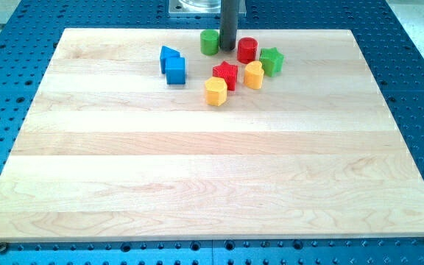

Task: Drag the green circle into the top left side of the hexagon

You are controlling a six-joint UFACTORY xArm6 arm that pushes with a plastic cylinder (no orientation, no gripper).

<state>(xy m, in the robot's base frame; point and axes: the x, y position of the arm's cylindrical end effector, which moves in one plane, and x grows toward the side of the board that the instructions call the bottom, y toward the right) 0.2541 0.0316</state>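
The green circle (210, 42) stands near the board's top edge, a little left of centre. My tip (227, 48) touches the board just right of it, between it and the red cylinder (247, 49). The yellow hexagon (216, 92) lies below them, with the red star (226, 74) just above and right of it. The green circle sits well above the hexagon, apart from it.
A yellow heart-like block (254, 74) and a green star (271, 60) lie right of the red star. Two blue blocks (172, 65) sit together at the left of the group. The wooden board (212, 184) rests on a blue perforated table (411, 44).
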